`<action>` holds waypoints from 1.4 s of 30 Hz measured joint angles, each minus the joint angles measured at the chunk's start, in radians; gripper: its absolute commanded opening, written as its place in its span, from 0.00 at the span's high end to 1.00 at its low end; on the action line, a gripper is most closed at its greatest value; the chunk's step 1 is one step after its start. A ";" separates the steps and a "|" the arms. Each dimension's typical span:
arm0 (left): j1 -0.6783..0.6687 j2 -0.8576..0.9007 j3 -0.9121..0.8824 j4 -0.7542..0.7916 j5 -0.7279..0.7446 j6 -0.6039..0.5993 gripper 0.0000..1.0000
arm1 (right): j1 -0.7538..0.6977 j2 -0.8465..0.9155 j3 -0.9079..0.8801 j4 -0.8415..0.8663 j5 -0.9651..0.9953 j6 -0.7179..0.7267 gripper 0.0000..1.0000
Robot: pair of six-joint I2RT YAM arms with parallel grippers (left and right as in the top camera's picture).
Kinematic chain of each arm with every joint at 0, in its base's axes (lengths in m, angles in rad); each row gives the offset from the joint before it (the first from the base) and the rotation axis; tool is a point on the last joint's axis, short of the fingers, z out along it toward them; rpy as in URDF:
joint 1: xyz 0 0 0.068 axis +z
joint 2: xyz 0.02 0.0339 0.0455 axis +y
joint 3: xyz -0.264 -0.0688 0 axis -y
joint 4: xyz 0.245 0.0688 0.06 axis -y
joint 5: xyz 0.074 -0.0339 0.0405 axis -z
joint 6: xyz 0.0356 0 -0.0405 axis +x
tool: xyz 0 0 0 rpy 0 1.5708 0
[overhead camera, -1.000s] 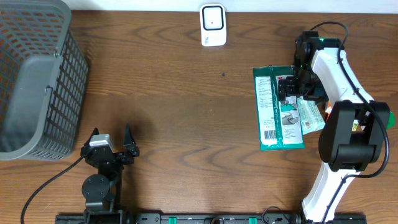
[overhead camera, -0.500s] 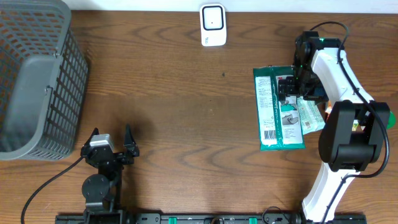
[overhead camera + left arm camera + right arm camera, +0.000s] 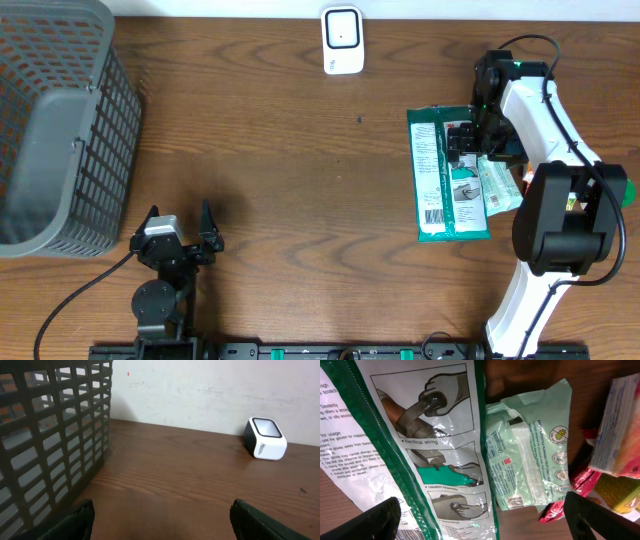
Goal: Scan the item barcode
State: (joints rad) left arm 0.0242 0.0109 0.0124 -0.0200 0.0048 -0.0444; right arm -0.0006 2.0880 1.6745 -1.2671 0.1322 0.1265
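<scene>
Glove package (image 3: 450,180), a flat green-edged sleeve printed with usage drawings, lies face up at about 3 o'clock on the table (image 3: 300,150). Its barcode (image 3: 433,213) sits near the package's 7 o'clock corner, pointing at the ceiling. A pale green packet (image 3: 530,460) lies tucked against its 3 o'clock edge, with red and yellow packets (image 3: 620,435) beyond that.

The step in hand looks like the pickup. To do it well, the right arm should pinch the glove package alone, on the long edge away from the barcode, so no finger covers the bars. The neighbouring packet overlaps that side, so a grab near the package's 12 o'clock end seems safer. The sleeve is thin and floppy and will likely sag, so it should be carried slowly and tilted until the bars face the scanner (image 3: 342,40) at 12 o'clock on the table.

The right gripper (image 3: 468,140) hovers over the package's upper half with its jaws spread wide, holding nothing; whether a fingertip touches the film I cannot tell. The left gripper (image 3: 180,232) sits at 7 o'clock, also spread and empty, near the grey basket (image 3: 60,130) at 9 o'clock.
</scene>
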 measured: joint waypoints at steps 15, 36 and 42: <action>0.000 0.000 0.000 0.000 0.000 0.000 0.12 | 0.000 0.000 0.000 0.000 0.000 0.000 0.01; 0.000 0.000 0.000 0.000 0.000 0.000 0.12 | 0.000 0.000 0.000 0.000 0.000 0.000 0.01; 0.000 0.000 0.000 0.000 0.000 0.000 0.12 | 0.036 -0.059 -0.001 0.000 0.002 0.000 0.01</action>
State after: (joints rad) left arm 0.0242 0.0109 0.0124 -0.0204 0.0048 -0.0441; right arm 0.0353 2.0293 1.6737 -1.2667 0.1337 0.1265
